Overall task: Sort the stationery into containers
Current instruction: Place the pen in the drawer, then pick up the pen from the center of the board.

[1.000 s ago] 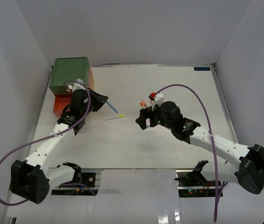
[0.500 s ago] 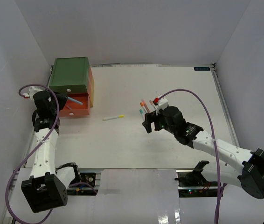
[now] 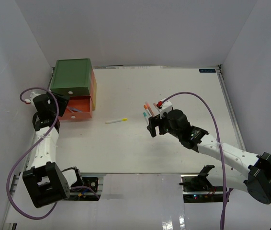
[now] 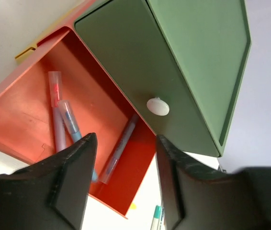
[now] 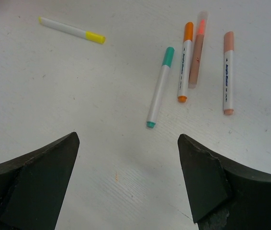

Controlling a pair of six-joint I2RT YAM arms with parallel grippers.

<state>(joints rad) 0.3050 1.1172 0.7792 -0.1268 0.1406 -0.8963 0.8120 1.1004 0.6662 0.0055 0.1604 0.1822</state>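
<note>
Pens [image 5: 185,62]: five are lying in the middle of the table [image 3: 174,86], others in the orange-red drawer [image 4: 25,110], far left corner.
Left gripper [image 4: 124,165]: hanging open, empty.
Right gripper [image 5: 128,163]: hanging wide open; I am aiming one finger each side of the teal pen [image 5: 160,86].

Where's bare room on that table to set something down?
Bare: the far table from the drawers to the right wall, and the near middle between left arm and right arm. Crowded: four pens beside the right gripper, plus a yellow pen nearby.

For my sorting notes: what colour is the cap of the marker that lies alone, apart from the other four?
Yellow cap; right wrist view shows it best.
</note>
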